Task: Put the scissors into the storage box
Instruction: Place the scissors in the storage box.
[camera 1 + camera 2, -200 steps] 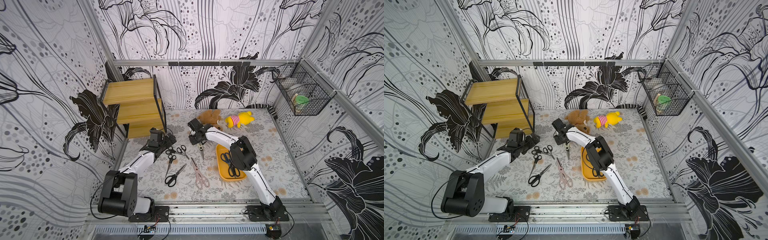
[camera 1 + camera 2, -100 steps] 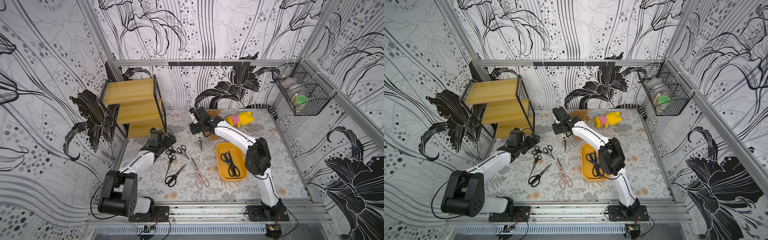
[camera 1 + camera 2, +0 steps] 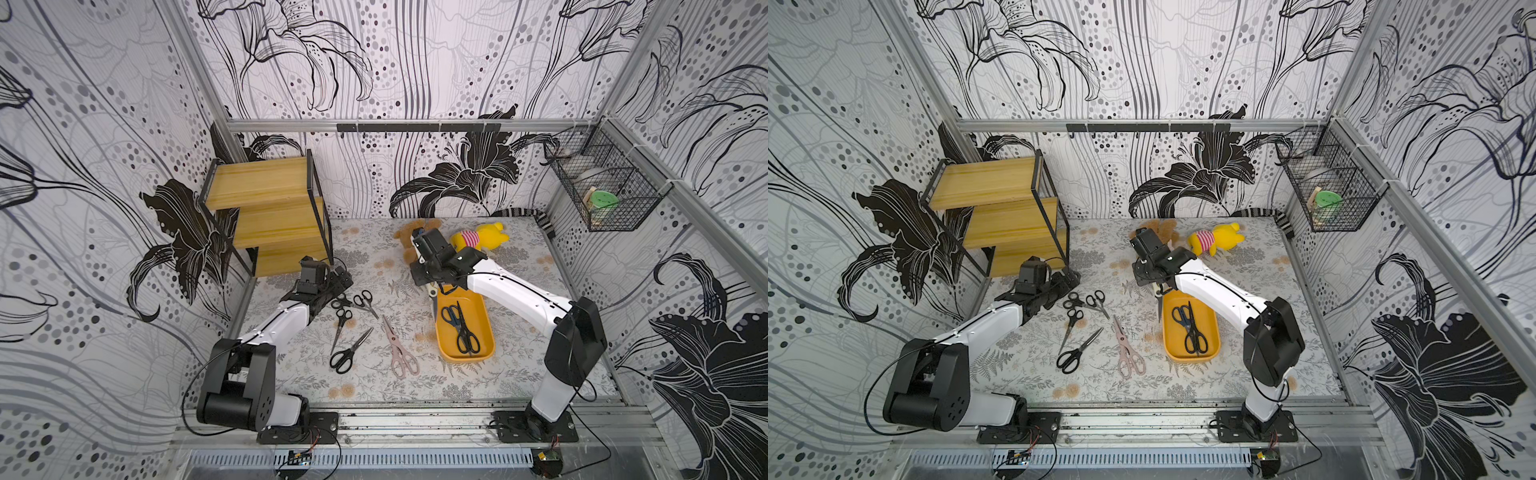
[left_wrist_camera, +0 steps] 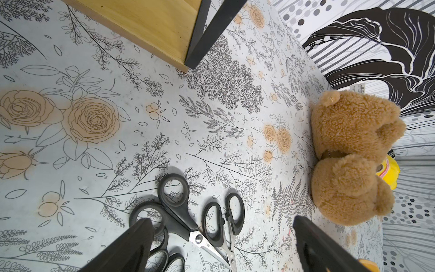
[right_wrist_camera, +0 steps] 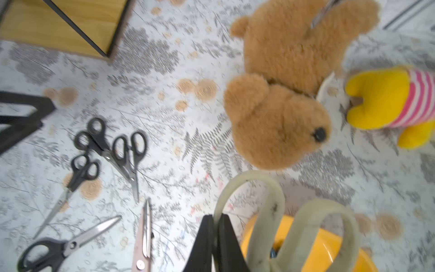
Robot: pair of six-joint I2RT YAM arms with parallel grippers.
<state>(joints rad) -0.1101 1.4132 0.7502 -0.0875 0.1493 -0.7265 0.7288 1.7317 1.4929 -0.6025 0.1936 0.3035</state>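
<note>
**Operator:** Firstly, what did the right claw hold, and how far was it open?

**Technician:** Its jaws were closed tight on one handle loop of the cream shears. The shears hung from that loop with the blades pointing down.

**Operator:** Where did the storage box lie from that claw?

**Technician:** It lay below the claw and extended toward the robot's base. In both top views the blade tips hung at the box's far end, over its rim on the robot's left. Whether they were inside the rim could not be told. The box's long axis ran far to near, and two black pairs already lay inside along it. On that evidence, release called for a small shift toward the base and to the right, laying the shears along that axis.

**Operator:** What were the arm poses?

**Technician:** The right arm's elbow was raised at the near right, the forearm reached over the box, and the wrist pointed down. The left claw stood wide open and empty, low over the black-handled scissors on the counter, well apart from the box.
</note>
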